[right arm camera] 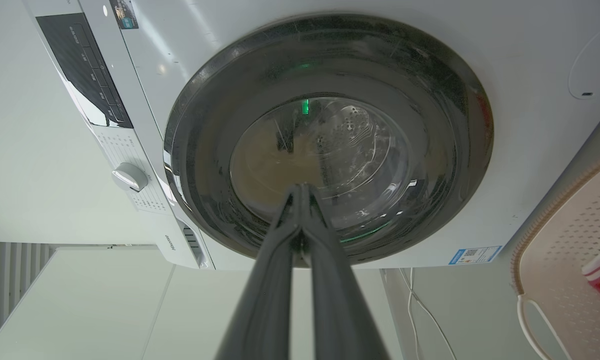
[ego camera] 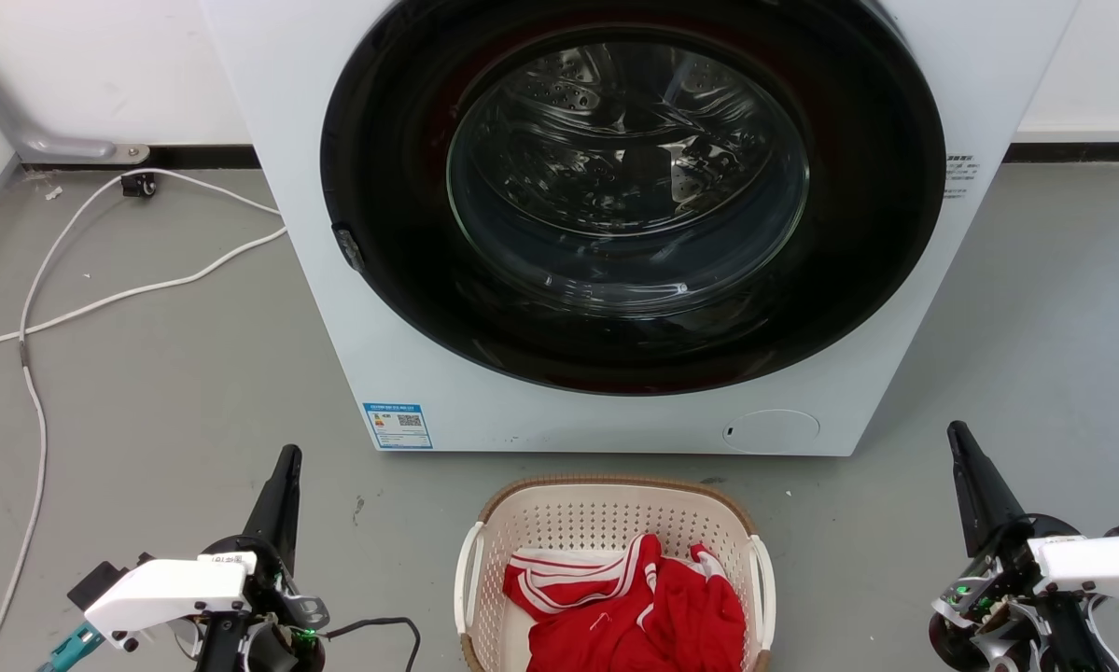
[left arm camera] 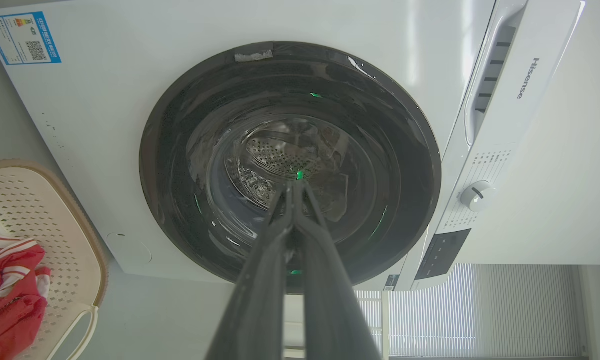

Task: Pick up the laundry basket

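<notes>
Noting the state: the laundry basket (ego camera: 606, 521) sits on the grey floor (ego camera: 148, 401) just in front of the washing machine (ego camera: 335, 308), between our two arms, with a red-and-white garment (ego camera: 652, 616) heaped inside. The left gripper (ego camera: 288, 459) and right gripper (ego camera: 957, 435) both hover well apart from it, fingers pressed together on nothing (in both wrist views the tips meet and point at the machine door). We judge that no grasp has begun.

Risks:
- The white side handles (ego camera: 467, 569) are thin loops. Fingers arriving closed would only shove the basket across the floor.
- Lifting one side ahead of the other could tilt it and spill the garment.
- A wide swing inward might clip the machine front.
</notes>
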{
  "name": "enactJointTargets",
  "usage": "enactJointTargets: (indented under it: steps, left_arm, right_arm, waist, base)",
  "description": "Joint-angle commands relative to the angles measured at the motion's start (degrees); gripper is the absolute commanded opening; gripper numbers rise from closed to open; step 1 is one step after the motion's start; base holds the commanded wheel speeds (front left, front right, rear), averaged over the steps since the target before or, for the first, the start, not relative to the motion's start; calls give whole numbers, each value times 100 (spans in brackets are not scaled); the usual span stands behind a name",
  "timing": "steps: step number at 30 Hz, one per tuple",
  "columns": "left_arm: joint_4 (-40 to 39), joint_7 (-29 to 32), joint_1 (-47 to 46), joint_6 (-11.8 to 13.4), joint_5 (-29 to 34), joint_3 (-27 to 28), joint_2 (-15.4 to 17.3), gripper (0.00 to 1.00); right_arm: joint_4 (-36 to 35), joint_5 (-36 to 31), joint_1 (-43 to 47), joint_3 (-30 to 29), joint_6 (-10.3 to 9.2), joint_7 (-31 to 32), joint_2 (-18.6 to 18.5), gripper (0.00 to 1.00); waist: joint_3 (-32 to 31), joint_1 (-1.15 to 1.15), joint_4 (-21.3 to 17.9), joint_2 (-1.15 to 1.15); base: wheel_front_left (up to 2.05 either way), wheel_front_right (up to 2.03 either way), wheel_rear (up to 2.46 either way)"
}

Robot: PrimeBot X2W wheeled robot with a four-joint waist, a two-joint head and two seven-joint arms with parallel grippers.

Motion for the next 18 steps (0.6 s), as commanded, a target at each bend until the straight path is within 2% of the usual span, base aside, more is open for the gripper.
enactJointTargets:
  steps: [1, 7, 8, 11, 18]
  left_arm:
    - [7, 16, -52, -20, 9, 21, -5, 0]
    - [7, 18, -53, -20, 12, 23, -7, 0]
    - [0, -3, 0, 0, 2, 2, -1, 100]
    - [137, -16, 120, 7, 4, -21, -22, 100]
    - [-17, -224, 207, 5, 105, -118, -20, 100]
  right_arm:
    - [4, -24, -74, -10, 0, 18, 20, 0]
    - [4, -28, -74, -13, 0, 21, 22, 0]
    - [0, -3, 0, -4, 0, -1, 2, 100]
    - [136, -4, 129, 10, -1, -9, 17, 100]
    - [-36, -129, 229, 108, -1, -217, 17, 100]
  waist:
    - [0, 0, 0, 0]
    - [0, 0, 0, 0]
    - [0, 0, 0, 0]
    - [0, 0, 0, 0]
    - [2, 0, -4, 0]
  base:
    - [0, 0, 0]
    - [0, 0, 0]
    - [0, 0, 0]
    - [0, 0, 0]
    - [0, 0, 0]
